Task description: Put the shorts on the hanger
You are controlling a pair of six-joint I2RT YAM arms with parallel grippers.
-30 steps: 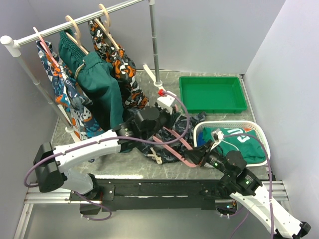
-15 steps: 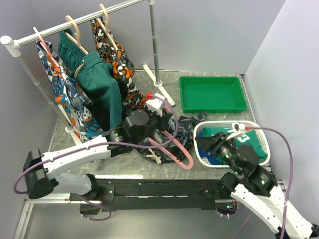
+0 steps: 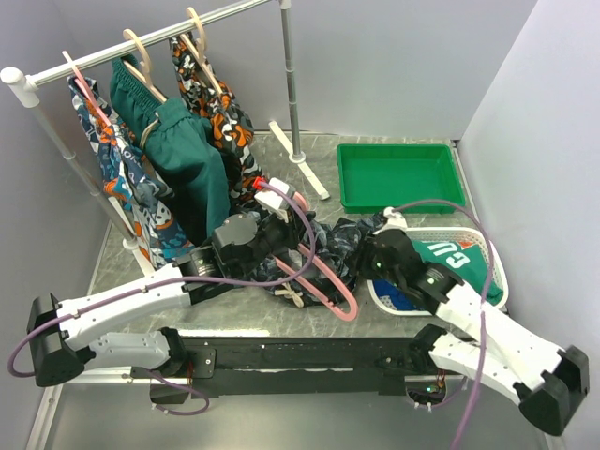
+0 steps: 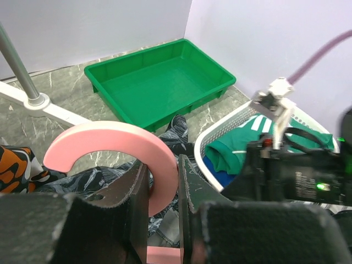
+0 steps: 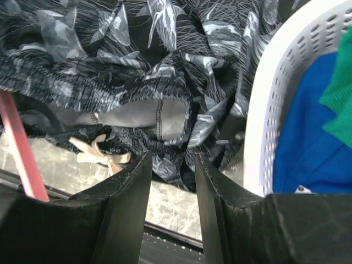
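Shorts (image 3: 339, 242) lie crumpled at the centre of the top view, on the worktop (image 3: 239, 314), their right edge touching the white basket (image 3: 494, 262). The hanger (image 3: 330, 283) lies across their lower left part with its hook raised. My left end effector (image 4: 163, 212) is clenched on the hanger's neck just under the hook, as the left wrist view shows.

My right end effector (image 5: 170, 165) hovers over the shorts' right side, released and holding nothing. In the right wrist view the open waistband (image 5: 159, 118), pale lining showing, sits just above its parted fingers. The drawstring (image 5: 102, 154) lies at the lower left of that frame.

I judge the step in hand to be taking the waistband. To do it well I would drop straight onto the stitched hem and pinch one layer only, since catching both would close the opening the hanger must enter. The right finger is near the basket wall, so I would bias left. I would avoid the drawstring, and keep the left arm steady so the hanger's arm stays free of fabric.
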